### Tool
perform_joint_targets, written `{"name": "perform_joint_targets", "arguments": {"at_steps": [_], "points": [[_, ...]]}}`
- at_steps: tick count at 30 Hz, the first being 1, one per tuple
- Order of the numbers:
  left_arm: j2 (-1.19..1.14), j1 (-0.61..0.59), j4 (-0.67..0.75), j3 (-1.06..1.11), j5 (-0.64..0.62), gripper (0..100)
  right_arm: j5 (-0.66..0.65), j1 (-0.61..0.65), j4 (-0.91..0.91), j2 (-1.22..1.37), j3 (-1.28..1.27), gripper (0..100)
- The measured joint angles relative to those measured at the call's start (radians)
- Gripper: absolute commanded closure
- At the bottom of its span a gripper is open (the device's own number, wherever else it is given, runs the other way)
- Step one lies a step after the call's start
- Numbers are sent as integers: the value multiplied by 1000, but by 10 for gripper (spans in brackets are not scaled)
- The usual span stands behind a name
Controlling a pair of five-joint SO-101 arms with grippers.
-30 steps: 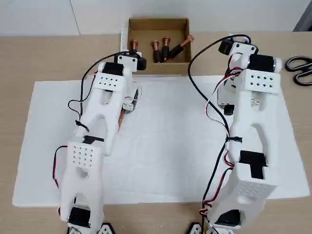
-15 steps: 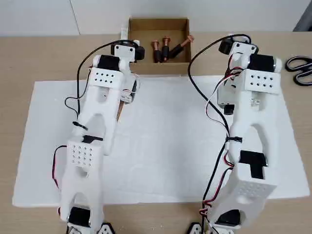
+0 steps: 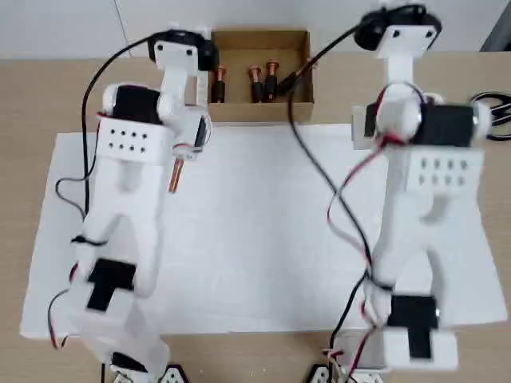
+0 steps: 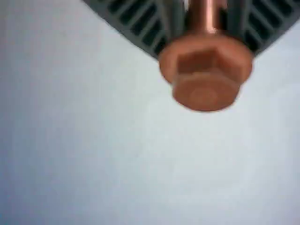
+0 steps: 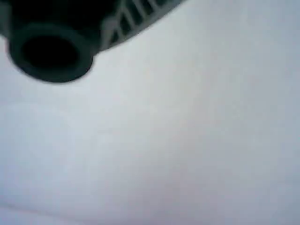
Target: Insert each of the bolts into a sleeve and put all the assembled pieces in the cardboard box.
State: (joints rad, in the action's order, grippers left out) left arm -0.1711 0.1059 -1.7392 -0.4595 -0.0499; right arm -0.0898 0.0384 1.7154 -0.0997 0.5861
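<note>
My left gripper (image 3: 180, 156) hangs above the white foam sheet (image 3: 263, 239), shut on a copper bolt (image 3: 174, 176) that points down and toward the front. The left wrist view shows the bolt's hexagonal head (image 4: 206, 75) sticking out from between the ribbed fingers (image 4: 136, 21). In the right wrist view a black sleeve (image 5: 49, 55) juts out of my right gripper (image 5: 70, 14), its open bore facing the camera, above the white sheet. The right arm (image 3: 427, 159) stands raised on the right side. The cardboard box (image 3: 305, 96) at the back holds several assembled pieces (image 3: 263, 82).
The foam sheet covers most of the wooden table (image 3: 32, 96). Scissors (image 3: 497, 108) lie at the right edge, partly behind the right arm. Cables run from both arms past the box.
Both arms have risen from the sheet toward the camera. The left arm has swung left and lifted the bolt with it. The pieces in the box have not moved.
</note>
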Motion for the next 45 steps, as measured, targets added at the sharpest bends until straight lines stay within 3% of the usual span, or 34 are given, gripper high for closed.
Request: {"name": "perform_joint_targets", "arguments": {"at_steps": [8,14,17,21,27,31,36,40,45], "points": [[324,0,0,259,0,994,0,14,9,-279,-44,995],[517,0,0,417,0,994,-6,12,11,-595,-356,995],[577,-2,3,476,0,994,-78,12,-32,-715,-549,995],[655,-2,32,509,-8,994,-126,14,-166,-830,-770,996],[786,-2,89,517,-176,994,-132,11,-390,-876,-1082,995],[833,-3,95,535,-201,994,-15,26,-526,-930,-1204,995],[841,-3,106,638,-204,994,155,120,-669,-1088,-1352,995],[841,-3,137,671,-204,994,153,236,-824,-1240,-1508,995],[841,-3,149,672,-204,994,106,273,-1007,-1384,-1715,995]]}}
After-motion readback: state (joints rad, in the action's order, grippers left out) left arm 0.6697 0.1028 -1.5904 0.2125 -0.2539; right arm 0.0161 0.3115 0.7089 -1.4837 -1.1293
